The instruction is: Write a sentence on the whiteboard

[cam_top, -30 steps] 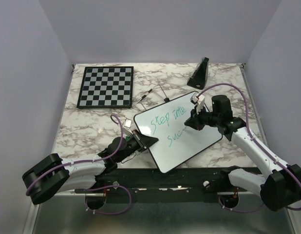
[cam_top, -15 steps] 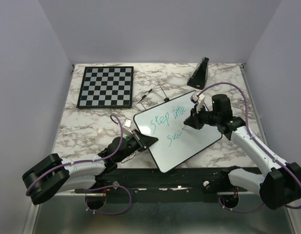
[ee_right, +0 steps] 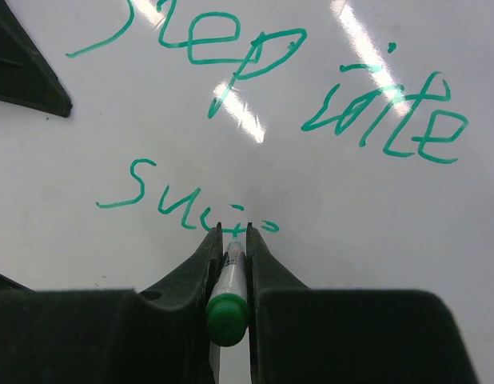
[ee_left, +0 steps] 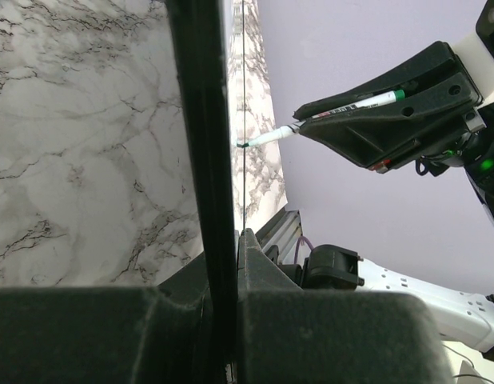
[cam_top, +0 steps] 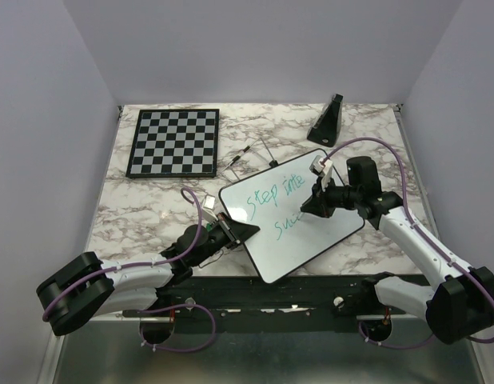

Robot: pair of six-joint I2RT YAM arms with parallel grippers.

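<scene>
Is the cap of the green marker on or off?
Off: the marker in the right gripper touches the whiteboard with its bare tip.

Left pincer and right pincer are clamped, pointing toward each other.

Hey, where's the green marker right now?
In the right wrist view the green marker sits clamped between the right gripper's jaws, tip on the whiteboard at the end of the second written line.
</scene>
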